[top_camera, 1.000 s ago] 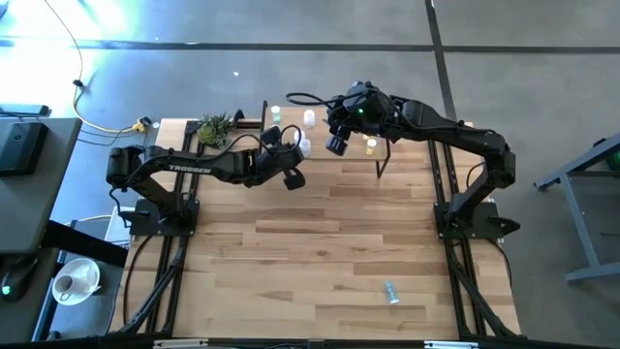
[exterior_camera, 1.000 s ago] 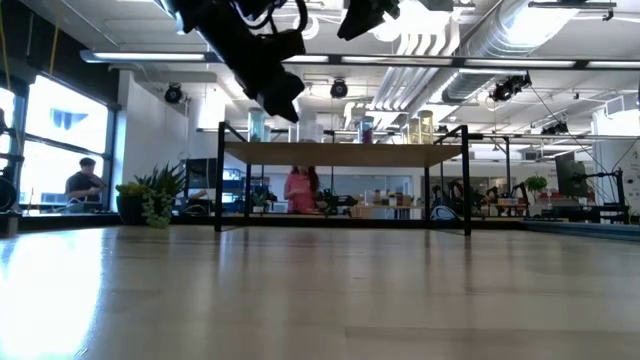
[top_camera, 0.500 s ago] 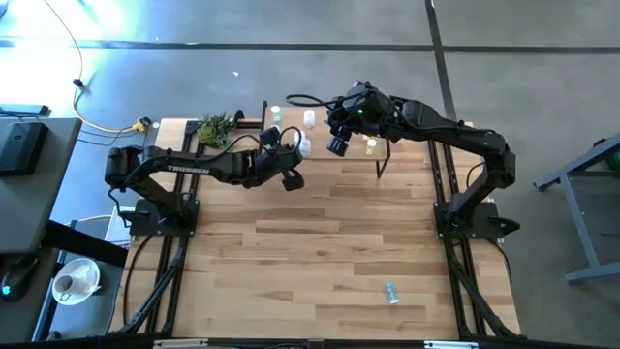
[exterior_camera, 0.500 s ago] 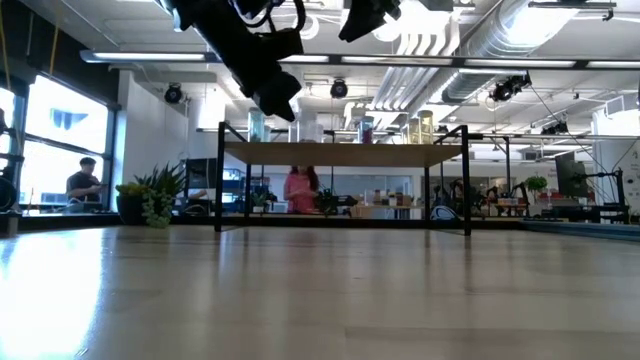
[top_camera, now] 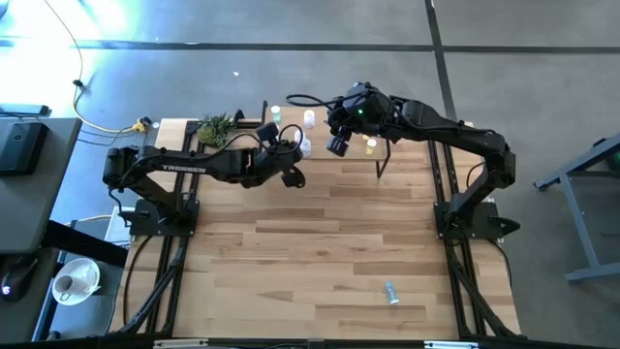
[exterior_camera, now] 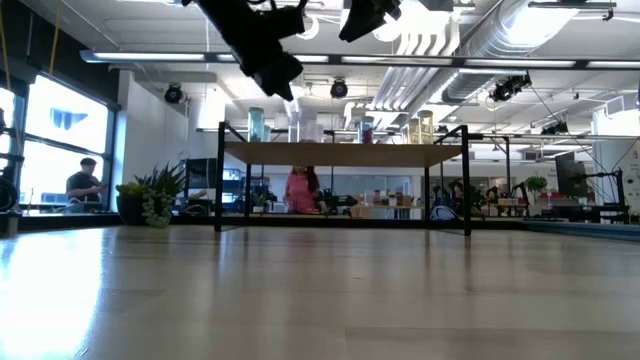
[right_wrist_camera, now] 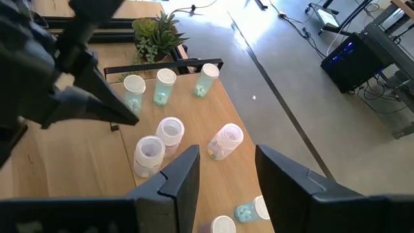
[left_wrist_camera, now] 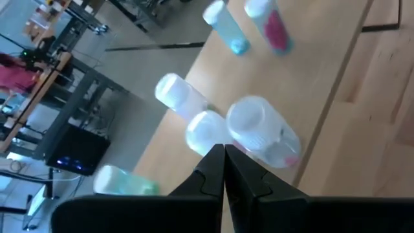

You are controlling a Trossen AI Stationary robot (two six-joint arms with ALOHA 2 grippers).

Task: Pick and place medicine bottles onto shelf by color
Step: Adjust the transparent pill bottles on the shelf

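- High view: both arms reach over the shelf at the far edge of the table. The left gripper hangs at the shelf's near edge; the right gripper hangs above the board. One bottle lies alone near the table's front edge, well apart from everything, with wide bare table between it and the arms.
- Low view: the shelf stands on thin black legs, with several bottles upright on top. Both grippers hang above it, touching nothing. People show in the room behind.
- Left wrist view: the fingers are pressed together with nothing between them. Just past their tips stand three pale bottles close together near the board's edge; a light blue bottle and a pink one stand farther along.
- Right wrist view: the fingers are spread apart and hold nothing. Below them, teal bottles stand in a row near the plant, pale ones nearer, with bare board between. The other arm shows alongside.
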